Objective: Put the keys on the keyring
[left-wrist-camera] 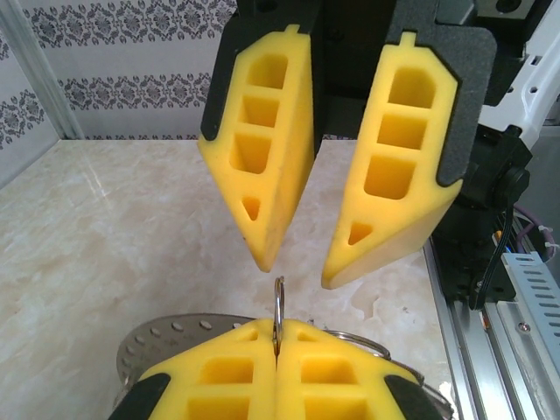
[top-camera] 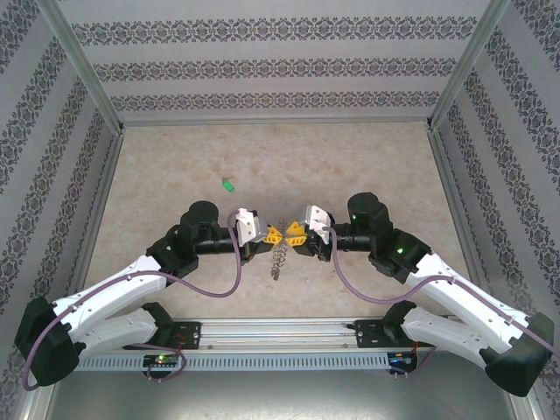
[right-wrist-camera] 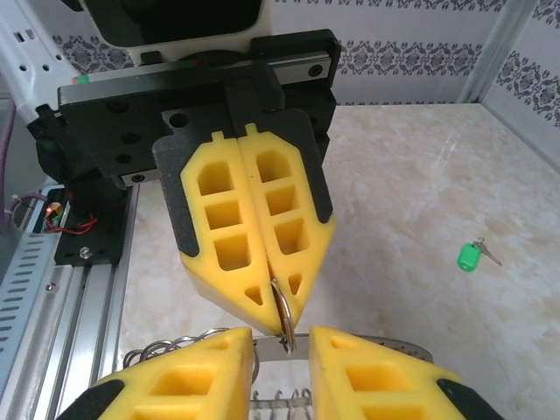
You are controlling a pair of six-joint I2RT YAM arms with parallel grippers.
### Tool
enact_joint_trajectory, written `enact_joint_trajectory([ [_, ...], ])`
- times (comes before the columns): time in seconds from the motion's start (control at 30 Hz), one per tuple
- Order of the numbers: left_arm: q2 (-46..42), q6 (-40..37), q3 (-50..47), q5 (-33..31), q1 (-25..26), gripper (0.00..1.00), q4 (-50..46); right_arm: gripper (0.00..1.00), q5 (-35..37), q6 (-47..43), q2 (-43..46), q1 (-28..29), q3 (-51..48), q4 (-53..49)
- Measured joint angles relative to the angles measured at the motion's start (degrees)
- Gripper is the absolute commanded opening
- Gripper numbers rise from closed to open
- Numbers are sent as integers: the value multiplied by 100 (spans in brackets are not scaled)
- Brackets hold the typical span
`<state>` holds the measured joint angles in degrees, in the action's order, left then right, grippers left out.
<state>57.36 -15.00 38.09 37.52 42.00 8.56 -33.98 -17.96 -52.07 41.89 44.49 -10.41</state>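
Gripping: the left gripper (right-wrist-camera: 278, 293) is pinched together on a thin loop of the keyring (right-wrist-camera: 284, 308), at mid-table well back from the front rail (top-camera: 280, 331).
Facing it: the right gripper (left-wrist-camera: 299, 269) stands nose to nose with the left, its yellow fingers apart, the loop standing in the gap between them.
Hidden: only a small part of the keyring is covered by the fingers; from above it reads as a wiry coil under the two tips.
Hard to tell: a perforated metal piece (left-wrist-camera: 166, 339) under the left fingers, cut off by the frame.
Open room: bare table (top-camera: 350, 166) ahead and to either side, out to the patterned walls (top-camera: 280, 70).
Apart: the green key (right-wrist-camera: 470, 256) lies alone, farther back and left of the grippers, nothing lying between.
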Motion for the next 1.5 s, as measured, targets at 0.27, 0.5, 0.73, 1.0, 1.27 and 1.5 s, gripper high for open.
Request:
enact_joint_trajectory([
  [0.27, 0, 2, 0, 118, 0, 0, 0, 22, 7, -35, -105, 0, 0, -2],
  [0.5, 2, 4, 0, 144, 0, 0, 0, 13, 52, -105, -197, 22, 0, -9],
  [0.73, 7, 2, 0, 127, 0, 0, -4, 2, 68, -192, -192, 76, 0, -42],
  [1.0, 17, -13, 0, 59, 7, 18, -68, 0, 334, -358, -186, 225, 0, -87],
  [1.27, 13, -125, 2, -254, 94, 22, -70, 0, 1154, -815, -52, 564, 0, -166],
  [1.5, 9, -334, 9, -723, 304, 17, -258, 0, 1755, -1180, 7, 809, 0, -269],
])
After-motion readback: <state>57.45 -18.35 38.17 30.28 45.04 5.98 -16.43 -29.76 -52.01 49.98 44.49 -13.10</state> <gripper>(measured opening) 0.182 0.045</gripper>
